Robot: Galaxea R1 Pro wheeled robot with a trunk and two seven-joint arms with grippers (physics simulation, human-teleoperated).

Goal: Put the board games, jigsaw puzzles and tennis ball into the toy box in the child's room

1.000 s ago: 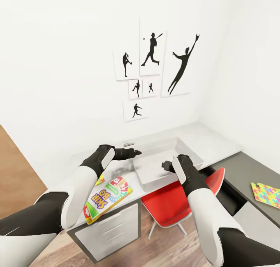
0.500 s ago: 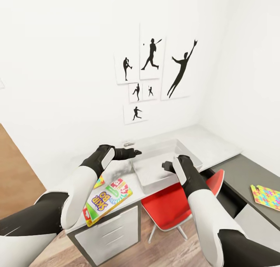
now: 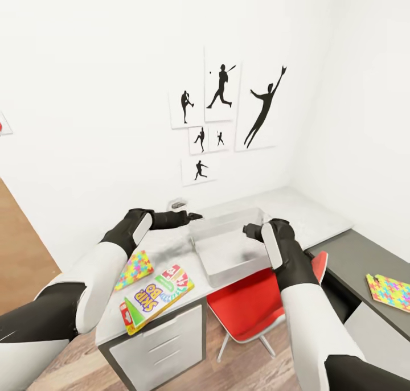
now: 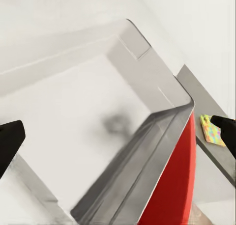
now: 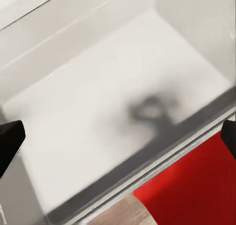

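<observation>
The light-grey toy box (image 3: 228,254) sits on the pale table (image 3: 310,214), and its inside (image 4: 88,131) (image 5: 113,107) looks bare. My left gripper (image 3: 191,215) (image 4: 118,136) hovers open at its far left corner. My right gripper (image 3: 250,231) (image 5: 118,139) hovers open over its right rim. A yellow-green board game (image 3: 156,297) lies on the table's near left end, with a jigsaw puzzle (image 3: 135,268) beside it. A second jigsaw puzzle (image 3: 390,291) (image 4: 211,131) lies on the dark desk part at the right. The tennis ball and the bed are out of view.
A red chair (image 3: 250,303) (image 5: 191,185) is tucked under the table below the toy box. White drawers (image 3: 159,340) front the table's left end. Silhouette sports pictures (image 3: 228,115) hang on the white wall behind. Wood floor (image 3: 17,248) shows at the left.
The head view has shifted. My left forearm has drawn back to the left, uncovering the jigsaw puzzle beside the board game. The right gripper now sits slightly higher, by the box's right rim.
</observation>
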